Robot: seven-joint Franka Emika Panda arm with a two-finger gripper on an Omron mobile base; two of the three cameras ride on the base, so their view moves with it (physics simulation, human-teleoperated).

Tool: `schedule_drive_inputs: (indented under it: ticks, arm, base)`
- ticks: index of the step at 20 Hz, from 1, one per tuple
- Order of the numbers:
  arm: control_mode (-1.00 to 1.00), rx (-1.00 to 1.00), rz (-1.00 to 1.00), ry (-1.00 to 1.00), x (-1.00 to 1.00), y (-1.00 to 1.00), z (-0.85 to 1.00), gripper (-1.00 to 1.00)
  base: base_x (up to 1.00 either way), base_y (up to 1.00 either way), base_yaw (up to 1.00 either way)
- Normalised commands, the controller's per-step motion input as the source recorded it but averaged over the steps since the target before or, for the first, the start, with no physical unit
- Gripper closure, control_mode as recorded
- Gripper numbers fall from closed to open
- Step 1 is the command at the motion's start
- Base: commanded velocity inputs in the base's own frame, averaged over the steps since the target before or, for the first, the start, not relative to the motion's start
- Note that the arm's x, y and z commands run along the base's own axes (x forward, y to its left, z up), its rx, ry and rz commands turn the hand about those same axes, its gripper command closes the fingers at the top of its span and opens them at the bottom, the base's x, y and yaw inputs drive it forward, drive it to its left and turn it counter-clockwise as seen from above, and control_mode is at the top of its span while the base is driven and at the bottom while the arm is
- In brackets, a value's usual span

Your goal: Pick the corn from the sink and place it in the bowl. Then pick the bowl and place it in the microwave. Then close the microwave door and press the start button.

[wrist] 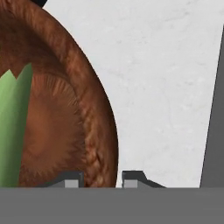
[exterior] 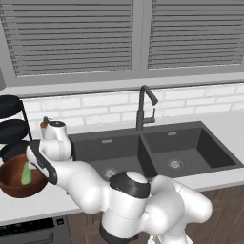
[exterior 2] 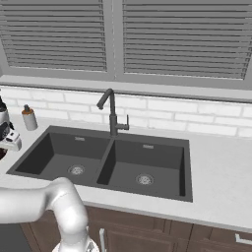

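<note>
On the counter left of the sink [exterior: 157,150] sits the bowl [exterior: 14,183], and the corn [exterior: 26,175] already lies inside it, its green husk showing against the brown wood; both sink basins hold only their drains. So the first step looks done: the corn is out of the sink and in the bowl.

The hand view puts the gripper [wrist: 101,178] right at the bowl's rim, one fingertip [wrist: 70,179] on the inner side of the wall and the other on the counter [wrist: 166,87] side, so the rim stands between them. The jaws are fairly narrow, close to the wall on either side; whether they already press on the wood I cannot tell, so I judge this to be the start of the second step, taking hold of the bowl by its rim.

From the left base view the arm reaches over to the bowl, beside the rack of black dishes [exterior: 10,125]. A soap bottle [exterior 2: 29,118] stands at the back-left corner of the sink.

Left to do, as I read it: lift the bowl, carry it into the microwave, shut the door and press start
</note>
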Motion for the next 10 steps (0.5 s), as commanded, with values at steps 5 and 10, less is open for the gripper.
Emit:
schedule_drive_inputs:
  ticks: [5, 10]
  arm:
    - [-1.0, 0.0, 0.0, 0.03, 0.0, 0.0, -0.14, 1.0]
    - [-1.0, 0.0, -0.01, 0.01, -0.1, -0.03, 0.0, 1.0]
  base:
    - [0.0, 0.0, 0.0]
    - [0.0, 0.0, 0.0]
